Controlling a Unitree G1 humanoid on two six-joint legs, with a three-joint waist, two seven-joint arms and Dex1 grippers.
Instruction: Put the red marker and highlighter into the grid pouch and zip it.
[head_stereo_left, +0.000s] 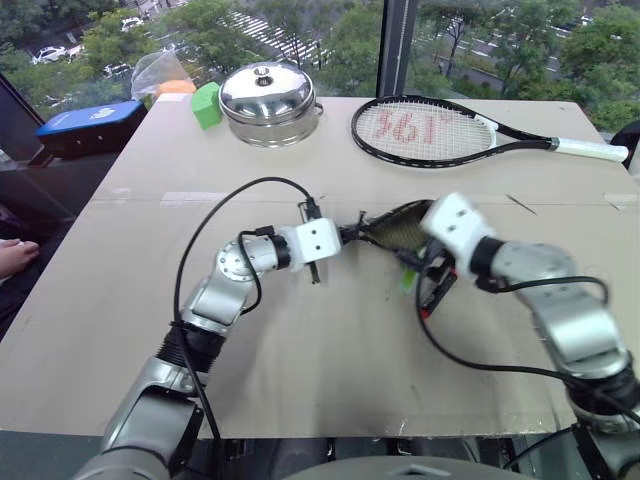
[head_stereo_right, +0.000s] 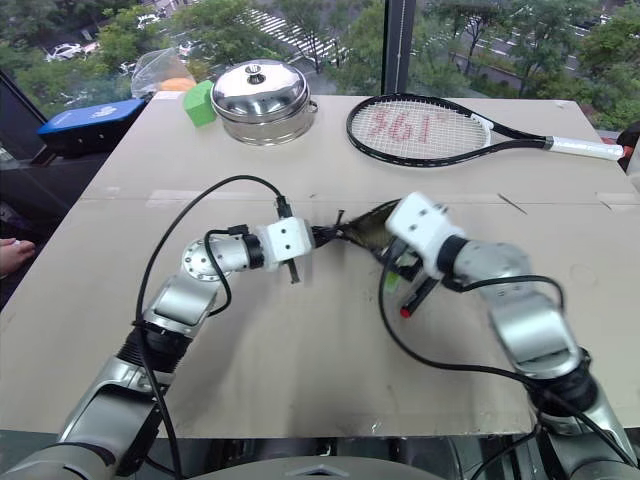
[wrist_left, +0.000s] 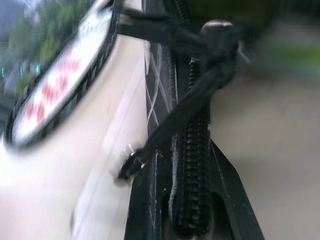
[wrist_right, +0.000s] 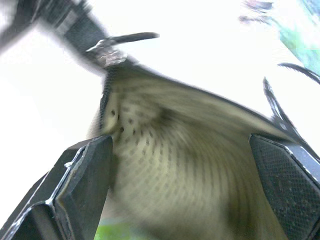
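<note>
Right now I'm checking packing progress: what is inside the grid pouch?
The grid pouch gapes open, showing pale dotted lining. A bit of green shows at the mouth's lower edge, probably the highlighter. The red marker lies on the table outside, under the right end effector. Deeper inside is hidden.

At frame centre the left end effector (head_stereo_left: 350, 235) pinches one end of the gaping grid pouch (head_stereo_left: 395, 228) on the worktop (head_stereo_left: 300, 350). The right end effector (head_stereo_left: 425, 265) hangs over the other end, above the highlighter (head_stereo_left: 409, 277) and red marker (head_stereo_left: 428, 305).

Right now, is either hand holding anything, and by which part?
Left hand grips the grid pouch at its zipper end; right hand is open, holding nothing.
</note>
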